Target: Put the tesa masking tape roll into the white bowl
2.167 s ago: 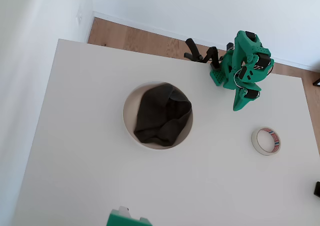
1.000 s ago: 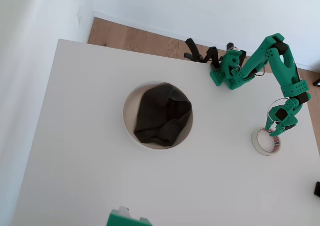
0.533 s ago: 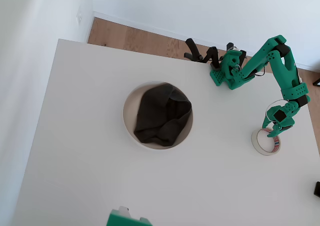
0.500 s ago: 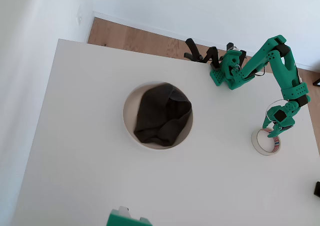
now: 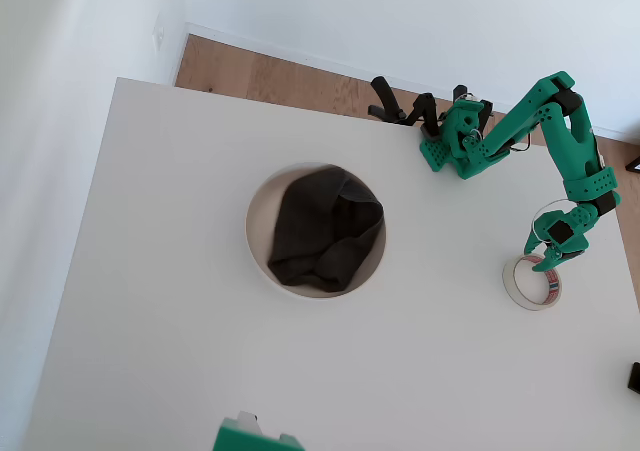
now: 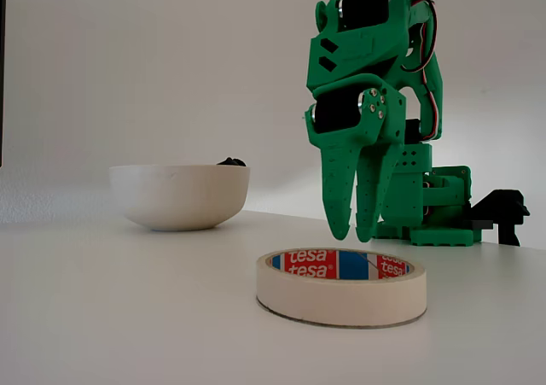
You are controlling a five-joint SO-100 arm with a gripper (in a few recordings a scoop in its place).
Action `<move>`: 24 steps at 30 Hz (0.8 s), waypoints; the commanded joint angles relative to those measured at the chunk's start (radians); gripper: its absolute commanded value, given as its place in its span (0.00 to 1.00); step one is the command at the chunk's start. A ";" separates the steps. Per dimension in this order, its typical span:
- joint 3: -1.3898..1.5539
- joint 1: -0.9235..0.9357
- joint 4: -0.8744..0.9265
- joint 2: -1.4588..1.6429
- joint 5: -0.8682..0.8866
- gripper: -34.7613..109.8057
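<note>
- We see the tesa masking tape roll (image 6: 341, 286) lying flat on the white surface (image 5: 180, 351), well apart from the white bowl (image 5: 256, 233).
- Our green gripper (image 6: 351, 231) hangs just above the roll, fingers narrowly parted, holding nothing.
- A dark grey-black cloth (image 5: 325, 229) lies bunched inside the bowl.

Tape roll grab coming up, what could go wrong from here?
1. The green end effector hangs above the cream tesa masking tape roll's far rim with its fingers nearly together; it may land on the rim instead of straddling it.
2. A dark grey cloth fills the round white bowl, so the roll may rest on it.
</note>
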 commanded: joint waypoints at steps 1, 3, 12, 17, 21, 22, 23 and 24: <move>-0.051 -0.020 0.023 0.032 0.018 0.32; -0.052 -0.018 0.035 0.035 0.020 0.33; -0.052 -0.009 0.063 0.044 0.023 0.32; -0.052 -0.014 0.069 0.018 0.040 0.32; -0.052 -0.012 0.051 -0.021 0.044 0.32; -0.052 -0.011 0.046 -0.029 0.044 0.32; -0.052 -0.009 0.041 -0.035 0.044 0.32; -0.052 -0.009 0.038 -0.041 0.044 0.32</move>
